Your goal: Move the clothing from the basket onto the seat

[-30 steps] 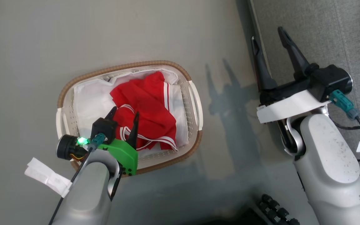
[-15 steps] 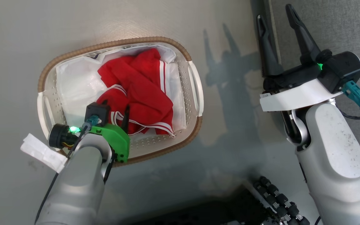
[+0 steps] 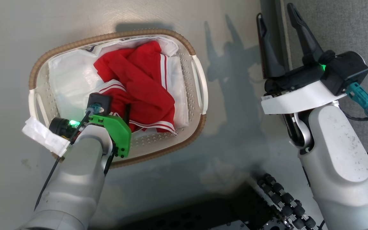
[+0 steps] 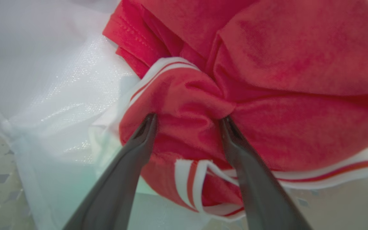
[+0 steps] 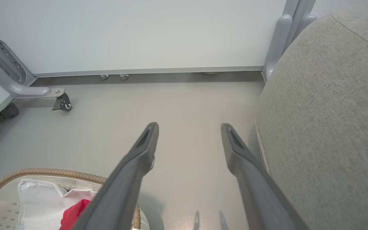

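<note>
the clothing (image 3: 139,86) lies heaped in the basket (image 3: 158,32), a red fold bulging between the left fingers (image 4: 129,159), which stand spread and press into it, unclenched. closing there should catch it. the right fingers (image 3: 267,51), released and empty, hang well apart beside the seat (image 3: 337,25).

Grey floor (image 3: 11,25) — 1 basket (image 3: 139,32)

Silver forearm (image 3: 75,179), green bracket (image 3: 115,129), dark left pincer (image 4: 187,118)
</note>
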